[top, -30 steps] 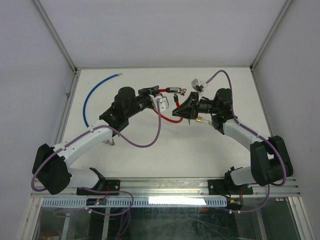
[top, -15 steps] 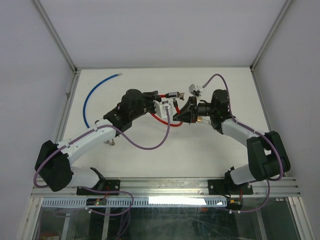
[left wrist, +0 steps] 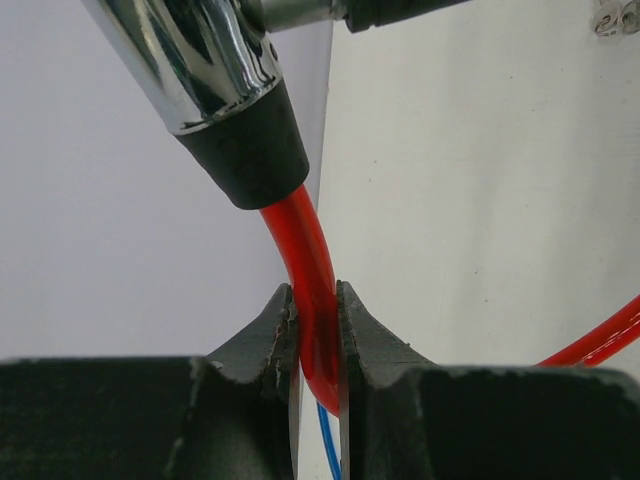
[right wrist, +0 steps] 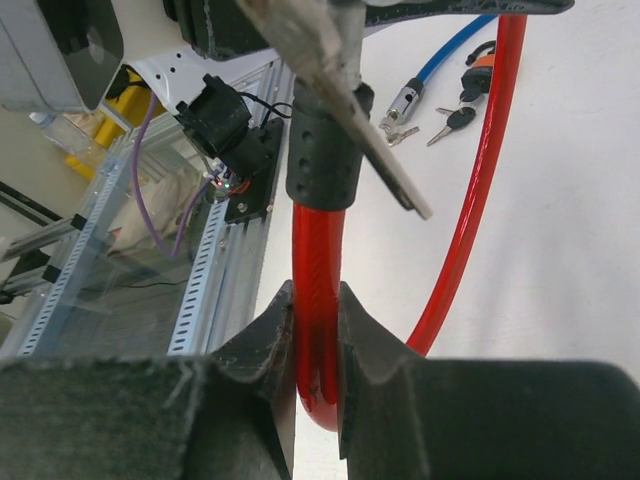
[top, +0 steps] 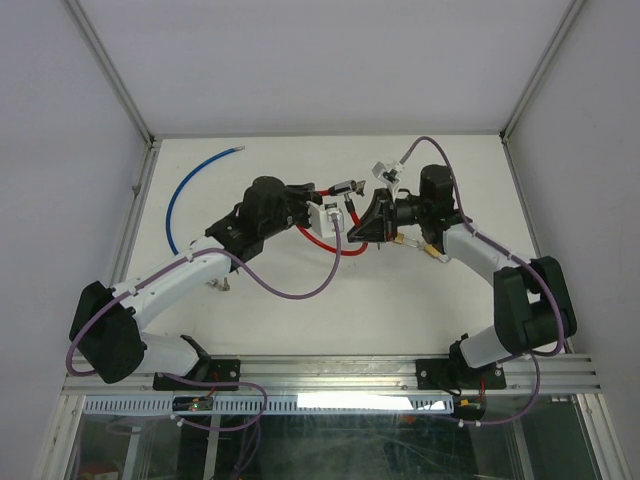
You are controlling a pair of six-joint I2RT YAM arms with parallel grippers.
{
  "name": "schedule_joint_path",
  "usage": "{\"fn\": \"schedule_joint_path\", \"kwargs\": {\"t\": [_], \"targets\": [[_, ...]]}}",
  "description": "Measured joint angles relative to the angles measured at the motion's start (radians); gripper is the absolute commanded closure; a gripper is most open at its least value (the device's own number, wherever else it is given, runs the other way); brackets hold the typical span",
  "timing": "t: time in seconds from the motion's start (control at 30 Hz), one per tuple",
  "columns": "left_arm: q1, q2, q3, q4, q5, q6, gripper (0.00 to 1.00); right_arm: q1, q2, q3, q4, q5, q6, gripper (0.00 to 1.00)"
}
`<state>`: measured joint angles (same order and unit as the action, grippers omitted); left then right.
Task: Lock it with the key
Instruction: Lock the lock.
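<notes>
A red cable lock (top: 335,250) hangs between my two grippers above the middle of the table. My left gripper (top: 312,198) is shut on the red cable (left wrist: 312,330) just below its chrome lock barrel (left wrist: 200,60) and black collar (left wrist: 255,155). My right gripper (top: 358,226) is shut on the cable's other end (right wrist: 316,340), below a black sleeve (right wrist: 324,150) with a flat metal pin (right wrist: 330,70). The two ends (top: 347,198) sit close together. Small keys (right wrist: 455,118) lie on the table, apart from both grippers; they also show in the top view (top: 218,285).
A blue cable (top: 180,195) curves along the table's left side, and its end shows in the right wrist view (right wrist: 450,45). A chrome piece (right wrist: 404,101) lies by the keys. White walls enclose the table on three sides. A metal rail (top: 330,375) runs along the near edge.
My left gripper has moved slightly down and turned a little with its cable end. My right gripper has shifted slightly down. The two lock ends are about as close together as before.
</notes>
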<state>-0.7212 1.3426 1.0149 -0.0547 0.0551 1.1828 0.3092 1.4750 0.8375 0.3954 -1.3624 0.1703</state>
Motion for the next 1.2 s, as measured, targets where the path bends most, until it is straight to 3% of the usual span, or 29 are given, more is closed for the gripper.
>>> {"fn": "schedule_joint_path", "kwargs": {"t": [0.2, 0.3, 0.57, 0.87, 1.0, 1.2], "targets": [[0.002, -0.002, 0.023, -0.027, -0.002, 0.000, 1.00, 0.006, 0.026, 0.106, -0.248, -0.022, -0.133, 1.00], [0.002, -0.006, 0.024, -0.034, -0.002, 0.000, 1.00, 0.007, 0.037, 0.124, -0.284, -0.043, -0.130, 1.00], [0.003, -0.025, 0.020, -0.038, -0.004, 0.014, 1.00, 0.002, 0.055, 0.058, 0.079, -0.101, 0.243, 1.00], [0.013, -0.035, 0.019, -0.036, 0.015, 0.011, 1.00, -0.002, 0.050, 0.054, 0.168, -0.120, 0.328, 1.00], [0.030, -0.051, 0.019, -0.043, 0.061, -0.005, 1.00, -0.003, 0.023, 0.063, 0.064, -0.118, 0.284, 1.00], [0.043, -0.060, 0.024, -0.058, 0.121, -0.037, 1.00, -0.003, -0.006, 0.131, -0.176, -0.109, 0.081, 1.00]]}}
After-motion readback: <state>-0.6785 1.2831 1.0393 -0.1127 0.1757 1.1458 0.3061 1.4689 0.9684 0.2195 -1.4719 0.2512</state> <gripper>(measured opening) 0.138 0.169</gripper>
